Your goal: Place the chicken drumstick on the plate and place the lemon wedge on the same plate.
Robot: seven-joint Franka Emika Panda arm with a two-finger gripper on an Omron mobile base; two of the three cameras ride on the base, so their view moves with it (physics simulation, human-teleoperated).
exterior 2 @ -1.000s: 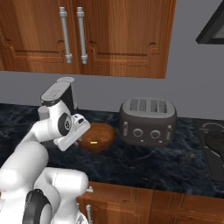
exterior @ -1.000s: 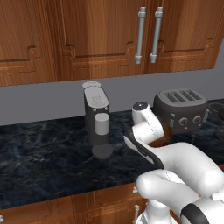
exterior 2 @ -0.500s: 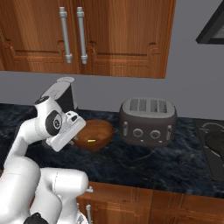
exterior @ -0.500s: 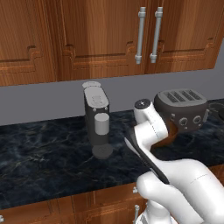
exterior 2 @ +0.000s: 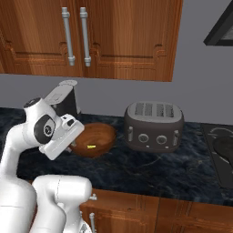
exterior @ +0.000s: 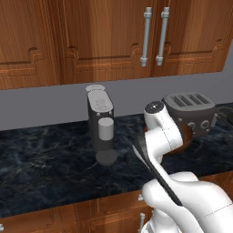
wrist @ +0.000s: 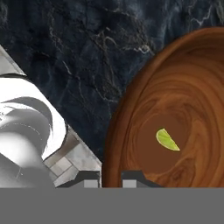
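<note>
Lemon pick pending, jaws (wrist: 109, 178) closed on bowl rim.

Tiny yellow-green lemon wedge (wrist: 167, 140) lies flat near centre of large round brown wooden bowl (wrist: 175, 109), on dark marbled surface (wrist: 74, 52) between grey coffee machine (exterior: 101, 123) & dark grey toaster (exterior 2: 154, 125). Plate & drumstick: can't tell where. Jaws closed on bowl's near rim, one tip each side, offset from wedge. For clean pick, likely: open jaws first, shift to centre over wedge, align across its narrow width, descend straight inside bowl w/o clipping rim, close gently near bowl floor since wedge is thin & could slip, then lift clear before moving off.
</note>
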